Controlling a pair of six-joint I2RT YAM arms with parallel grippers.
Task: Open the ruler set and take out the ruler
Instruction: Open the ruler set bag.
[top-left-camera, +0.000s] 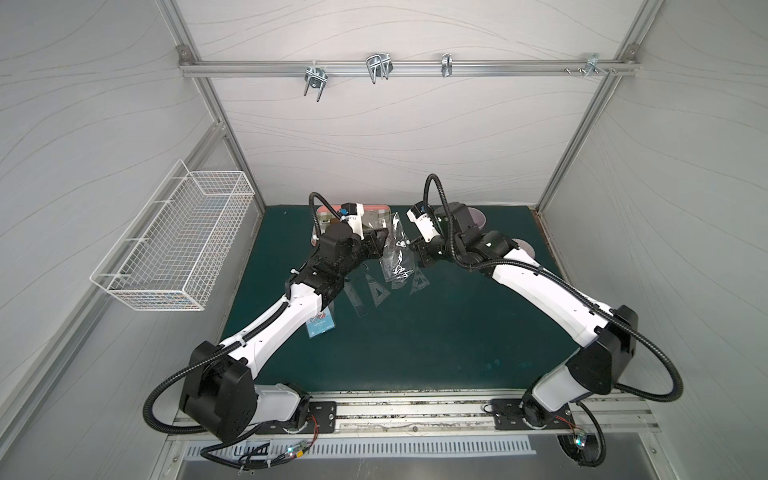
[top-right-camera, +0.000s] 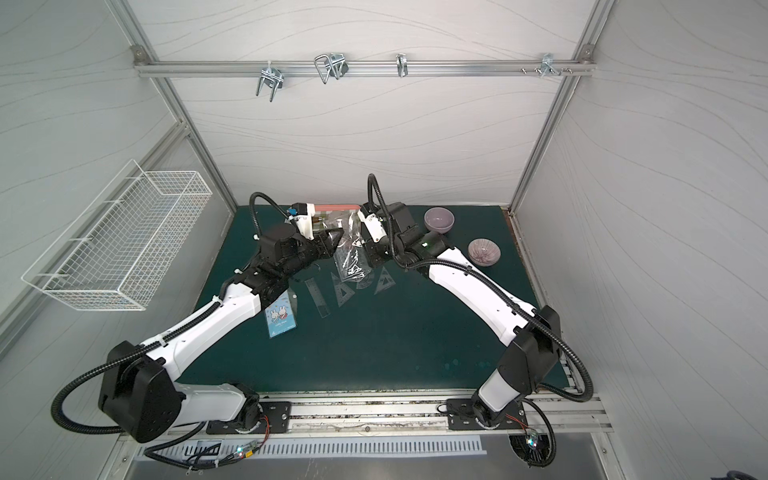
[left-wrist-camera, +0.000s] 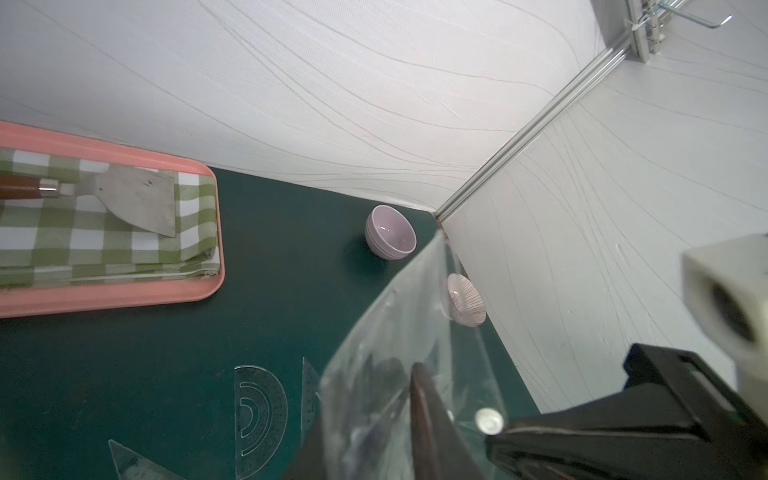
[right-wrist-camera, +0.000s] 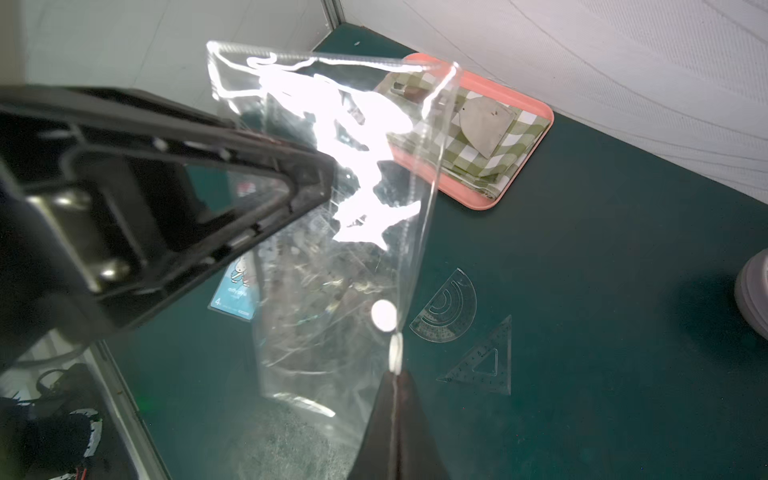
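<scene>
1. Nearest, the clear straight ruler (top-right-camera: 318, 298) lies flat on the green surface (top-left-camera: 415, 353), outside its pouch. A blue cartoon card (top-right-camera: 281, 318) lies just beside it, partly under the left arm.
2. Just beyond lie a set square (top-right-camera: 341, 290), a protractor (right-wrist-camera: 451, 316) and a second set square (top-right-camera: 384, 283), all clear and loose on the surface.
3. Above these, the ruler set's clear pouch (top-left-camera: 397, 249) hangs crumpled and glaring, lifted between both arms.
4. The right hand (right-wrist-camera: 397, 374) is clenched on the pouch's edge, beside its white snap (right-wrist-camera: 383, 316).
5. The left hand (left-wrist-camera: 407, 372) sits at the pouch's opposite side, fingers slightly parted, film between them, not clamped.
6. Farther back, a pink tray (left-wrist-camera: 124, 297) carries a checked cloth (left-wrist-camera: 104, 245) and a metal scraper (left-wrist-camera: 137, 199); the pouch partly screens it from the right wrist camera.
7. To the far right stand a plain lilac bowl (top-right-camera: 439, 219) and a striped bowl (top-right-camera: 484, 251).
</scene>
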